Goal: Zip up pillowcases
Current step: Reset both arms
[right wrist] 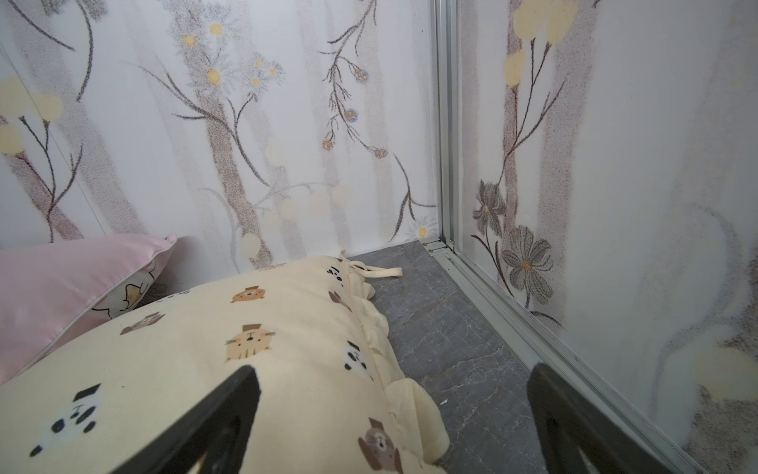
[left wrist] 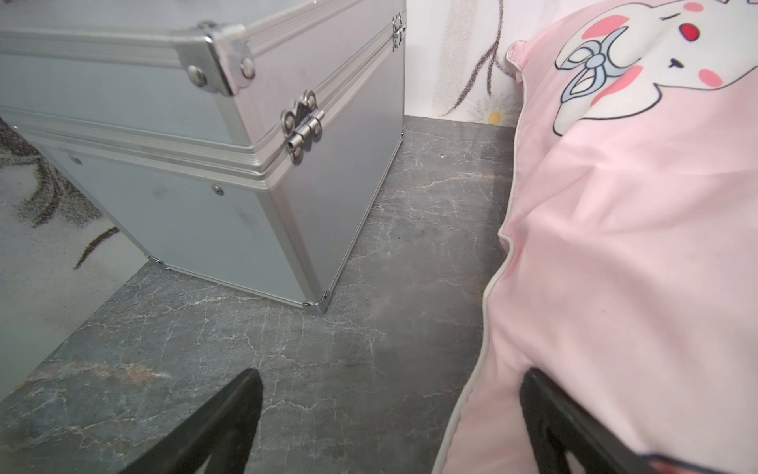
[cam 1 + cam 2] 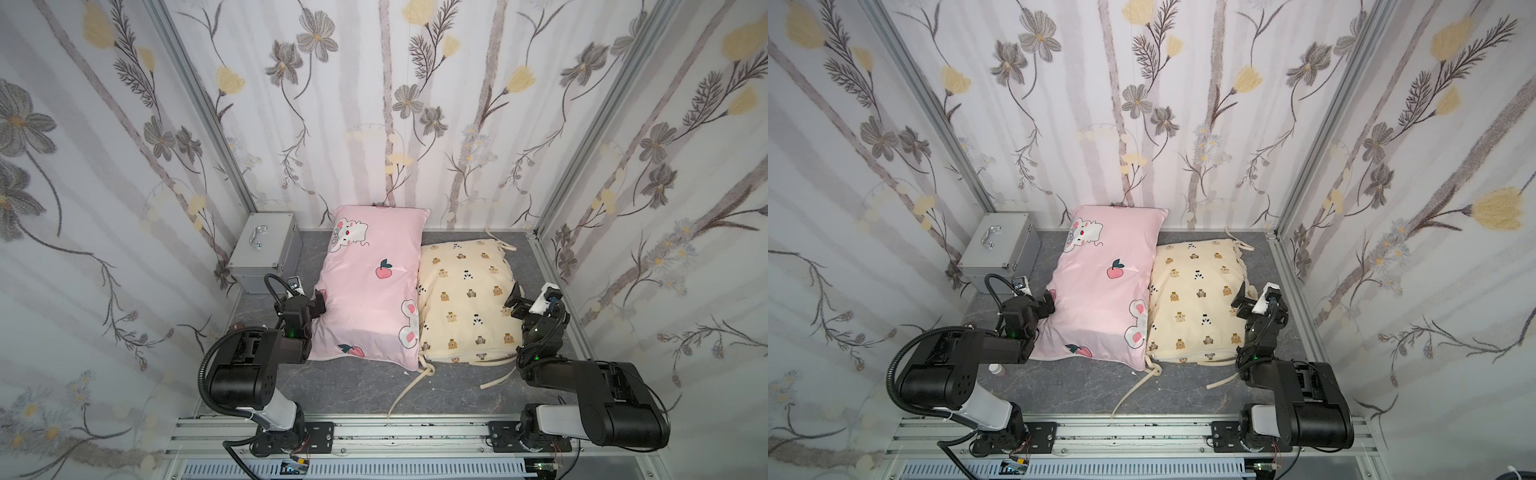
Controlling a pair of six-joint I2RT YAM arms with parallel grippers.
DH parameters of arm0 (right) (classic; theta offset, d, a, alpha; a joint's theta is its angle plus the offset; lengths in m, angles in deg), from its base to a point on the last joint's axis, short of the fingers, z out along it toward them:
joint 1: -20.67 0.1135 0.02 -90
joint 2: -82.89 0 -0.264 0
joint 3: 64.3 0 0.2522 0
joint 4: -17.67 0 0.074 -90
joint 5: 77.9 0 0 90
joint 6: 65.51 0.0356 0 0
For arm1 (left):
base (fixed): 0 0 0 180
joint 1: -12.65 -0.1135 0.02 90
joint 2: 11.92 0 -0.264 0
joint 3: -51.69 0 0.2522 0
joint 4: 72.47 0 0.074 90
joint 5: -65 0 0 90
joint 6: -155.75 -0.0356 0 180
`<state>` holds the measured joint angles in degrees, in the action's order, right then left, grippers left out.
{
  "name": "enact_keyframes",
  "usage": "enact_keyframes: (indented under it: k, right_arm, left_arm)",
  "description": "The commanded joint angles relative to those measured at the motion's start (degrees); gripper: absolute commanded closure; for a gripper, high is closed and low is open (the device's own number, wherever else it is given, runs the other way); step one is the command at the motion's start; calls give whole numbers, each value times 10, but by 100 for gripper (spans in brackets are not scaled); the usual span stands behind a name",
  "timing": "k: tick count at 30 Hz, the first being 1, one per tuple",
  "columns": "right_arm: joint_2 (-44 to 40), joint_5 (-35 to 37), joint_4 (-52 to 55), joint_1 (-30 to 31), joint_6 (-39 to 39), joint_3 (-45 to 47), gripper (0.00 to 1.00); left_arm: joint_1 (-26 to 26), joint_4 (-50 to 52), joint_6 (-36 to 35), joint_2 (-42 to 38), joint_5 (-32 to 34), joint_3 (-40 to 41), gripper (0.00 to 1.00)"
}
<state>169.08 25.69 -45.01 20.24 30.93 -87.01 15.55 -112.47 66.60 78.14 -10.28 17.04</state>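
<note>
Against the left edge of the pink pillowcase (image 3: pixel 370 291) I have the left gripper (image 3: pixel 319 300) spread wide and empty. In the left wrist view one of its fingers (image 2: pixel 549 422) presses into the pink fabric, and the other hangs over the bare table (image 3: pixel 457 390).

Over on the far side, the right gripper (image 3: pixel 517 303) is also spread wide with nothing in it. In the right wrist view one finger (image 1: pixel 221 422) sits over the right edge of the cream pillowcase (image 3: pixel 465 299), though I cannot tell whether it touches. Its partner is over the table beside the wall's metal rail.

Both cases lie flat, side by side, with their long edges touching. The pink one reaches back to the rear wall, while the shorter cream one stops short of it. I cannot make out a zipper on either. A cream tie (image 3: pixel 409 388) trails from the near corner onto the table. A grey metal box (image 3: pixel 266 249) stands in the far left corner, handle up, apart from the pink case.
</note>
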Motion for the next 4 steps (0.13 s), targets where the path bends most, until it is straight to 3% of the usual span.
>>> enact_keyframes:
  k: [1,4]
  right_arm:
    - [2,5,-17,1,0,-3,0]
    - [1,5,-17,1,0,-3,0]
  left_arm:
    - [1,-13,-5,1,-34,-4,0]
    - [1,-14,-6,1,-34,-4,0]
